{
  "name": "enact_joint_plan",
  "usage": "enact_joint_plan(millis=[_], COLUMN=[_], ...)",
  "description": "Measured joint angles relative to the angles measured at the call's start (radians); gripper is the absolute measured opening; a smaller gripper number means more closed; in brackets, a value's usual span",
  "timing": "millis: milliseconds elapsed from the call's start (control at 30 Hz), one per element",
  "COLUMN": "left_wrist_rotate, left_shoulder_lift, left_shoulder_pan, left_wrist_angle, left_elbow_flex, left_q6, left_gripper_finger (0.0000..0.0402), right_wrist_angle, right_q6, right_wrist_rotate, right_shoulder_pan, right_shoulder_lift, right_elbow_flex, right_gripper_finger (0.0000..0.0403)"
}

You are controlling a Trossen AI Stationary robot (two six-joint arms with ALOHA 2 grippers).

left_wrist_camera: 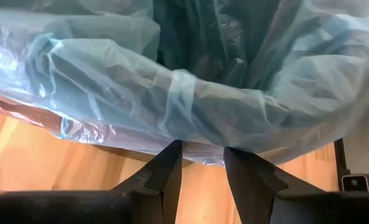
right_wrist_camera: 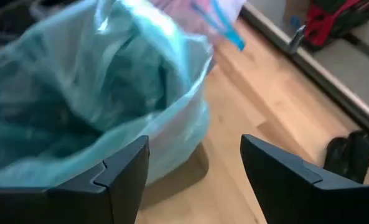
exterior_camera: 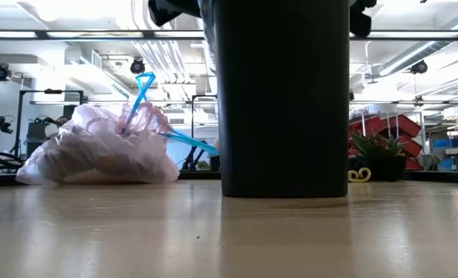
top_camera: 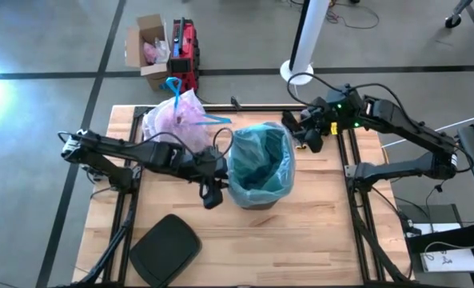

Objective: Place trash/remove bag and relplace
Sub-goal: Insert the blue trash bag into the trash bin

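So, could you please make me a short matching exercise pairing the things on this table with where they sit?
Things:
1. pink bag
2. blue liner
3. black lid
4. right gripper

Places:
A. flat on the table's near left part
B. lining the black bin
C. beside the bin's right rim
D. tied, at the table's far left

Pairs: 1-D, 2-B, 3-A, 4-C

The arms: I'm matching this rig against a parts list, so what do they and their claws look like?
Both arms are dark, nearly black, jointed links with black cables looping along them. The right arm shows a small green light near its wrist. The left claw has two dark tapered fingers; the right claw has two broad, angular black fingers.
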Motion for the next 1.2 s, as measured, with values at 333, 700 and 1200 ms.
enact_joint_plan(millis=[333,700,1200], left_wrist_rotate=[-0.067,-0.068,-0.069], left_shoulder_lift=[0.002,0.002,0.002], left_shoulder_pan=[-0.055,-0.075,-0.073], left_wrist_angle=[0.08,0.09,0.098], left_elbow_flex=[-0.061,-0.08,-0.08], left_q6=[-0.081,-0.112,-0.105], left_gripper_finger=[0.0118,0.0106,0.0114], right_wrist_angle=[0.192,0.212,0.066], right_q6=[0.094,0.138,0.09], right_wrist_rotate=[0.01,0.048,0.342], right_shoulder_pan=[0.004,0.01,0.159], right_shoulder_lift=[0.041,-0.033,-0.025], right_elbow_flex=[-0.122,-0.12,-0.089], right_gripper_finger=[0.0247,0.0234,0.0183])
